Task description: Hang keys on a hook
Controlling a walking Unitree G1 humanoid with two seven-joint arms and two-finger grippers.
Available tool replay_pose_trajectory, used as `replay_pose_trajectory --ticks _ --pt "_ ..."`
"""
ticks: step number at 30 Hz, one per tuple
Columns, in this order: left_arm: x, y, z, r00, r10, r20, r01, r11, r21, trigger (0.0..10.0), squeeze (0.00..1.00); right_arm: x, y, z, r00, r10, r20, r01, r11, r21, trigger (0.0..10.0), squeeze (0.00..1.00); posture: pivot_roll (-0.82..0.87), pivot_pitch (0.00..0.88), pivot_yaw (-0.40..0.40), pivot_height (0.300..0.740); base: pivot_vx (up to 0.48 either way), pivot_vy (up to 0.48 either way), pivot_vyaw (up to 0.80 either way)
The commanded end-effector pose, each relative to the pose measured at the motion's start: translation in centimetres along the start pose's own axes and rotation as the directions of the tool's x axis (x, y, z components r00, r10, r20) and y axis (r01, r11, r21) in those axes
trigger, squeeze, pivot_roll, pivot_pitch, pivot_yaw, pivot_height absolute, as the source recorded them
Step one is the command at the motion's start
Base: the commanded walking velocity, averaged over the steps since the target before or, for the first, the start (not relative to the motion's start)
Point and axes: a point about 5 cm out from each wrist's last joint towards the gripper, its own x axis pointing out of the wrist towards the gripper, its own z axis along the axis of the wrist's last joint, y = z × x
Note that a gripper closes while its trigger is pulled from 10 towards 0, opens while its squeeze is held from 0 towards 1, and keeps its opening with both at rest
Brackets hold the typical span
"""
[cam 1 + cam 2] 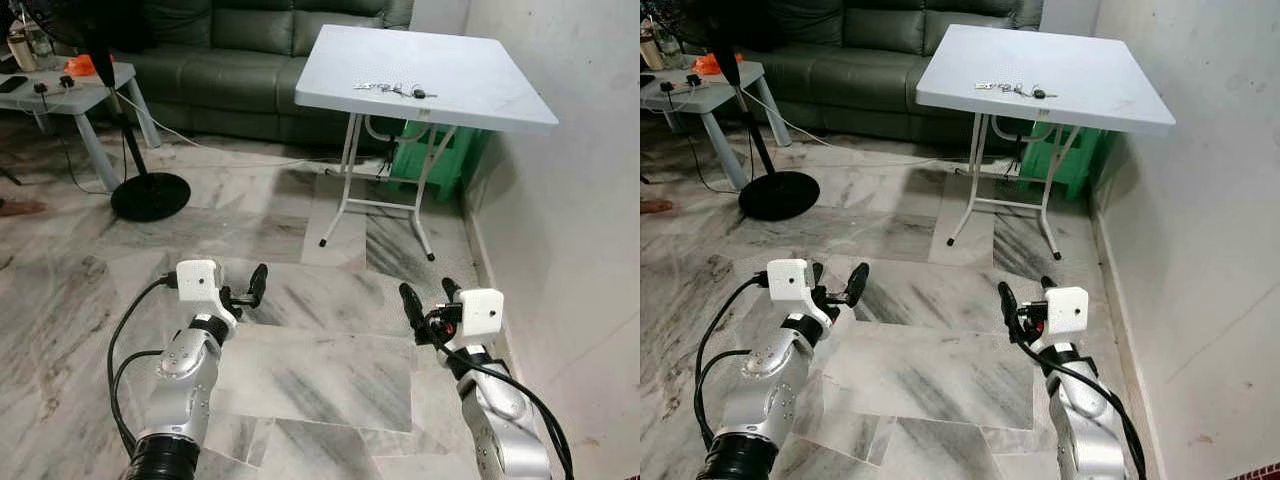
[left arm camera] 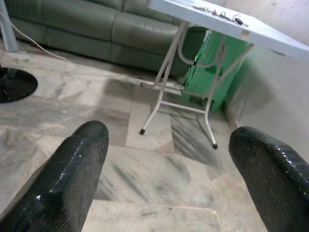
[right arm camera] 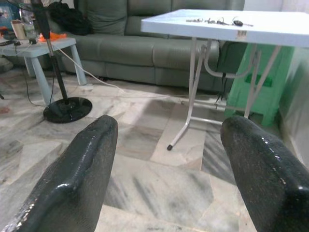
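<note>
The keys lie in a loose string on the white folding desk, toward its near edge and about midway along it, by the wall. Both arms are raised over the marble floor, well short of the desk. The left pincer has its fingers spread apart, holding nothing; the right pincer is likewise spread and empty. A green sofa stands behind, a fan stand to the left.
</note>
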Motion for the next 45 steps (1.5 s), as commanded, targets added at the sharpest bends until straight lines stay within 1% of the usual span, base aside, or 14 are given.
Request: replay_pose_trajectory --ticks 1,3,4,6,8,9,11,17,27,45 --pt "0.2 -0.3 0.9 1.0 -0.021 0.018 0.021 0.999 0.03 10.0 0.0 0.0 -0.1 0.7 1.0 0.003 0.031 -0.003 1.0 -0.013 10.0 0.0 0.0 0.037 -0.061 0.74 0.0 0.0 0.0" --pt "0.2 -0.3 1.0 1.0 -0.022 0.022 0.021 0.999 0.033 10.0 0.0 0.0 -0.1 0.8 0.999 0.005 0.032 -0.005 1.0 -0.009 10.0 0.0 0.0 0.039 -0.06 0.74 0.0 0.0 0.0" --pt "0.2 -0.2 1.2 1.0 -0.013 0.028 0.013 1.0 0.019 10.0 0.0 -0.1 -0.1 0.9 0.999 0.005 0.032 -0.005 1.0 -0.003 10.0 0.0 0.0 0.039 -0.059 0.74 0.0 0.0 0.0" --pt "0.2 -0.2 1.2 1.0 -0.011 0.028 0.01 1.0 0.014 10.0 0.0 -0.1 -0.1 0.9 0.999 0.004 0.031 -0.004 1.0 -0.002 10.0 0.0 0.0 0.039 -0.059 0.74 0.0 0.0 0.0" --pt "0.2 -0.1 1.5 0.999 -0.01 0.049 0.01 1.0 0.0 10.0 0.0 0.0 0.0 1.2 0.999 0.001 0.041 -0.001 1.0 0.003 10.0 0.0 0.0 0.038 -0.057 0.74 0.0 0.0 0.0" --pt "0.2 0.0 1.6 0.999 -0.006 0.051 0.006 1.0 0.003 10.0 0.0 0.0 0.1 1.5 0.998 0.0 0.065 -0.001 1.0 0.015 10.0 0.0 0.0 0.038 -0.057 0.74 0.0 0.0 0.0" --pt "0.2 0.0 1.6 0.999 -0.002 0.052 0.002 1.0 0.01 10.0 0.0 0.1 0.1 1.7 0.997 -0.001 0.078 0.0 1.0 0.023 10.0 0.0 0.0 0.037 -0.057 0.74 0.0 0.0 0.0" --pt "0.2 0.1 1.6 0.999 0.003 0.053 -0.003 1.0 0.011 10.0 0.0 0.0 0.1 1.9 0.996 -0.004 0.087 0.002 1.0 0.027 10.0 0.0 0.0 0.036 -0.057 0.74 0.0 0.0 0.0" --pt "0.3 0.0 1.9 0.998 0.007 0.067 -0.008 1.0 0.014 10.0 0.0 0.1 -0.2 2.3 0.995 -0.012 0.101 0.009 1.0 0.026 10.0 0.0 0.0 0.038 -0.06 0.74 0.331 0.0 0.0" --pt "0.5 -0.1 2.1 0.997 0.009 0.071 -0.009 1.0 0.011 10.0 0.0 0.1 -0.1 2.4 0.995 -0.01 0.101 0.007 1.0 0.027 10.0 0.0 0.0 0.038 -0.061 0.74 0.321 0.0 0.0"
